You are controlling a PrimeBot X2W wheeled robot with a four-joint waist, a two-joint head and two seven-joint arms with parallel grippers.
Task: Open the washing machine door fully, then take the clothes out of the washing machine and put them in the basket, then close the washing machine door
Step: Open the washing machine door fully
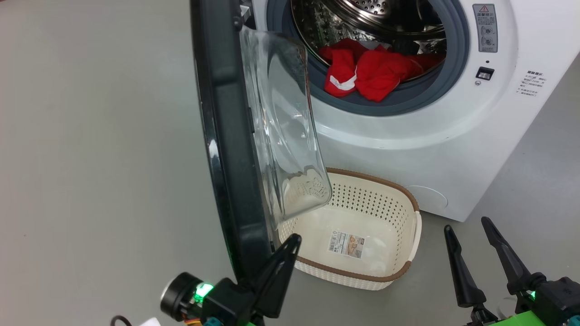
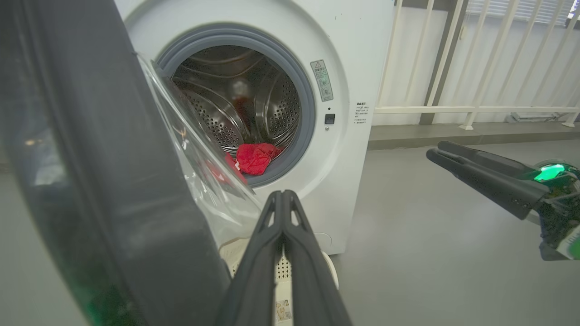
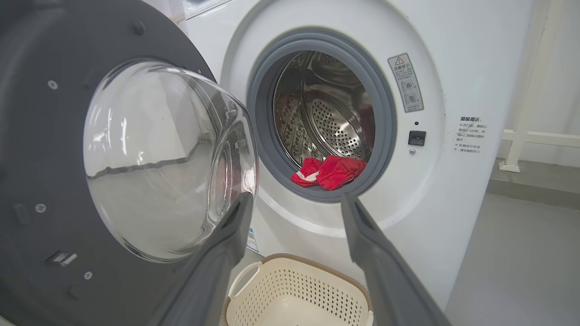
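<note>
The washing machine door [image 1: 226, 136] stands swung out edge-on, its glass bowl [image 1: 285, 127] facing the drum. Red clothes [image 1: 371, 72] lie at the drum's front lip inside the white washing machine [image 1: 453, 136]. The cream basket [image 1: 401, 271] sits on the floor below the opening, holding nothing but its label. My left gripper [image 1: 294, 237] is shut with nothing in it, its tip close against the inner side of the door's lower rim, over the basket's left end. My right gripper [image 1: 467, 226] is open, right of the basket and low. The right wrist view looks between its fingers [image 3: 362, 226] at the clothes [image 3: 331, 172].
Grey floor [image 1: 90, 181] spreads to the left of the door and to the right of the machine. A white railing [image 2: 453, 68] runs behind the machine on its right side. A blue label sticker [image 3: 252, 240] sits low on the machine front.
</note>
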